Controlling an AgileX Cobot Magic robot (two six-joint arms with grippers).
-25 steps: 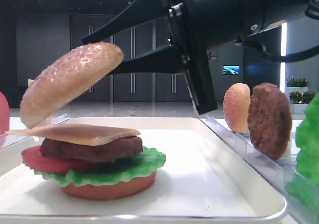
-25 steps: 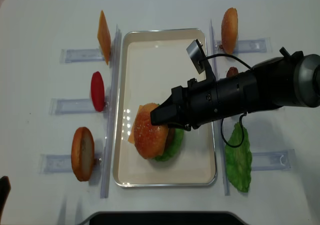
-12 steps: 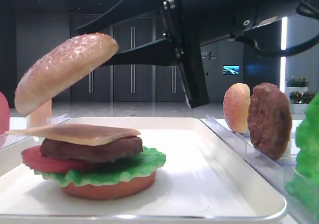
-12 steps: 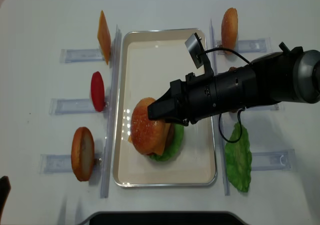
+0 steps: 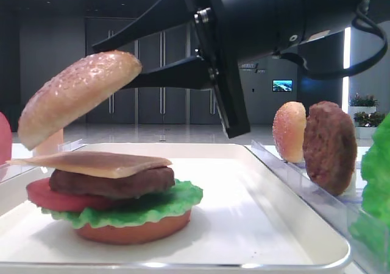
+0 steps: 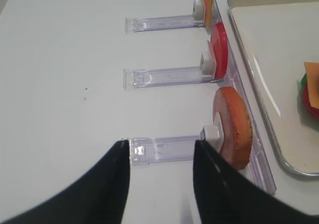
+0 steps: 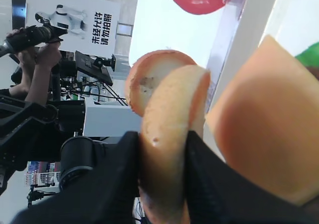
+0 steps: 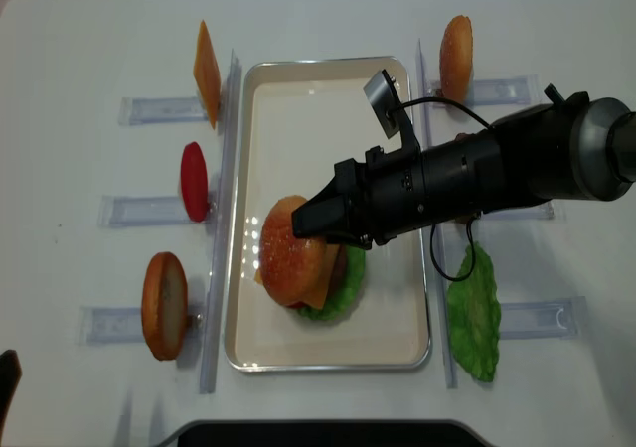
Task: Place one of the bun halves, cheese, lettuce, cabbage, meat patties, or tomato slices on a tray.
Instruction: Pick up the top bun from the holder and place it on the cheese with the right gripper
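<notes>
My right gripper (image 8: 316, 226) is shut on a domed, speckled bun half (image 8: 288, 250) and holds it tilted just above a stack on the white tray (image 8: 318, 99). From the side, the bun half (image 5: 76, 97) hangs over the cheese (image 5: 97, 162), with the meat patty (image 5: 116, 182), tomato slice (image 5: 49, 196), lettuce (image 5: 146, 207) and flat bun base (image 5: 134, 230) beneath. In the right wrist view both fingers press the bun's edge (image 7: 172, 134). My left gripper (image 6: 162, 152) stands open and holds nothing, off to the near left of the tray.
Clear racks flank the tray. On the left stand a cheese slice (image 8: 207, 70), a tomato slice (image 8: 194, 181) and a bun piece (image 8: 164, 305). On the right are another bun top (image 8: 456, 45), a patty (image 5: 329, 146) and a lettuce leaf (image 8: 473, 313).
My right gripper has carried the bun half a little to the left, so it sits less squarely over the stack. The grip is unchanged.
</notes>
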